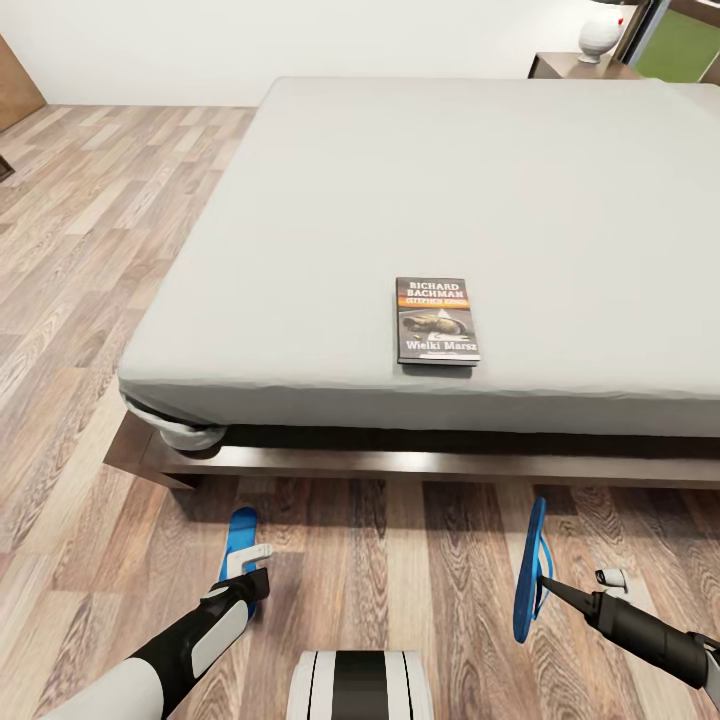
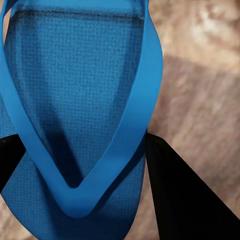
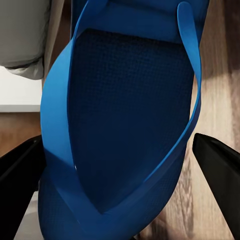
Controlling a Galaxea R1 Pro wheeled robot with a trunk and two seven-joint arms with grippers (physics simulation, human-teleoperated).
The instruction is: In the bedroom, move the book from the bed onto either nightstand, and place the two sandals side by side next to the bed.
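Two pincers each straddle a sandal: left pincer (image 1: 247, 562) around the flat sandal (image 1: 241, 545), right pincer (image 1: 548, 583) apparently gripping the edge-up sandal (image 1: 530, 570); the book (image 1: 436, 321) lies beyond on the bed (image 1: 300, 250).

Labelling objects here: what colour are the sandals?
Bright blue sandals, clearest in the left wrist view.

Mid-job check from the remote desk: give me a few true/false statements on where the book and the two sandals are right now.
1. The book lies on the bed. True.
2. The book sits at the centre of the mattress. False: it lies near the edge closest to the robot.
3. The sandal at the right gripper stands on its edge. True.
4. Both sandals lie on the mattress. False: the sandal at the left gripper lies flat on the wood floor, as the head view shows.
5. The book's cover faces down. False: its lettering shows.
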